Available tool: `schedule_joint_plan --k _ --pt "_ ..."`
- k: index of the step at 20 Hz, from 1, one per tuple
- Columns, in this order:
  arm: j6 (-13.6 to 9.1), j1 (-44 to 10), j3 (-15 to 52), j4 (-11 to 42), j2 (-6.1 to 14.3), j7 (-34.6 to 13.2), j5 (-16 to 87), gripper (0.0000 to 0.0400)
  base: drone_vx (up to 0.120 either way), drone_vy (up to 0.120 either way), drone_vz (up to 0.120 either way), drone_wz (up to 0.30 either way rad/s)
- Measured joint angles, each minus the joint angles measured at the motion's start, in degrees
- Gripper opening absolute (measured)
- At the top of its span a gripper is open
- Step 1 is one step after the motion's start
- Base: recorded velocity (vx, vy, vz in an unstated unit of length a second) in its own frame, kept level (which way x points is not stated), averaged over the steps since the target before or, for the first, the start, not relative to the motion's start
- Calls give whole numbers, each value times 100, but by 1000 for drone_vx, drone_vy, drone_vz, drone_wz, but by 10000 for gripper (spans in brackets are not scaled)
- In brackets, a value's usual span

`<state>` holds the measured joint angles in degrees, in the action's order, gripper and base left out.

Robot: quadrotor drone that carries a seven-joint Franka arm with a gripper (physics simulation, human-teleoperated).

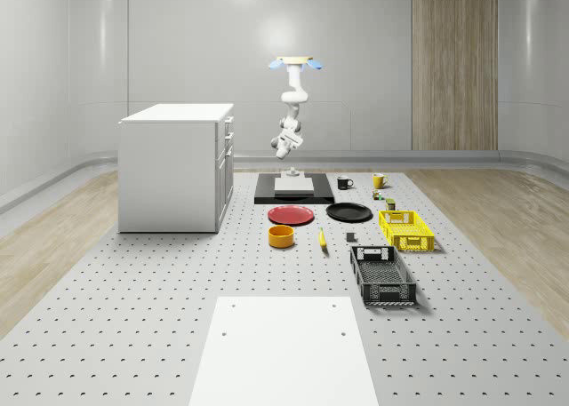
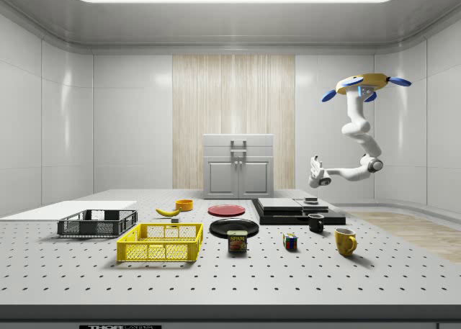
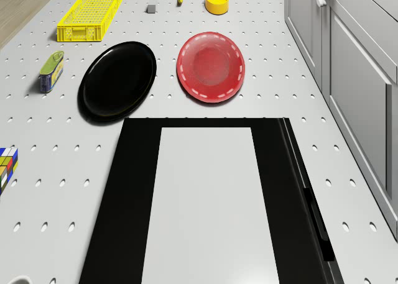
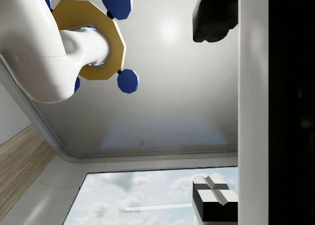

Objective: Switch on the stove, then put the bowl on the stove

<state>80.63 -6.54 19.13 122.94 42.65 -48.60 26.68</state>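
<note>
Whole-scene view: quadrotor drone [image 1: 296, 64] hovers above the flat black stove with pale grey top plate [image 1: 293, 188]. The white arm hangs down and the gripper [image 1: 286, 148] sits in the air above the stove, touching nothing. The small yellow round bowl [image 1: 282, 236] rests on the perforated table on the camera side of the stove, past the red round plate [image 1: 291, 215], well apart from the gripper. A black round plate [image 1: 348, 212] lies beside the red one, and a white cabinet [image 1: 178, 166] stands next to the stove. Side view: drone [image 2: 364, 84] is high, over the stove's [image 2: 292, 208] far end. The arm is bent, with the gripper [image 2: 315, 172] above the stove top, clear of it. The bowl [image 2: 184, 204] is well off from the stove, beyond the red plate. Drone view: stove [image 3: 205, 203] is directly below. Red plate [image 3: 211, 66] and black plate [image 3: 118, 80] lie just past its edge, the bowl [image 3: 216, 0] further out from the stove. Wrist view: the camera looks up at the drone [image 4: 93, 38]. The fingers [image 4: 211, 18] are spread wide apart with nothing between them, gripper [image 4: 214, 107] empty. Stove not yet touched, so the switching-on step looks pending; which part is the switch I cannot tell. The bowl is likely light and rigid, with a smooth wall that may slip. Best to pinch the rim, one finger inside and one outside, and keep it level.
</note>
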Motion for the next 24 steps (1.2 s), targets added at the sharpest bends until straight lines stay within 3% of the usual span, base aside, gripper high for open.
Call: schedule_joint_plan --k 3,7,9,12,18,24 --pt "75 -359 970 626 143 -287 1487 400 0 0 -120 0" --pt "99 -1109 2429 2025 451 -1004 4026 400 0 0 -120 0" --pt "-18 -1634 3073 2750 618 -1500 5287 400 0 0 -120 0" --pt "-370 -2556 3837 3547 852 -2263 6810 400 0 0 -120 0" --pt "-1087 -4110 4717 4166 1266 -3342 8287 400 47 0 -120 0" --pt "-1364 -4863 5082 4284 1576 -3838 8656 400 120 0 -120 0"
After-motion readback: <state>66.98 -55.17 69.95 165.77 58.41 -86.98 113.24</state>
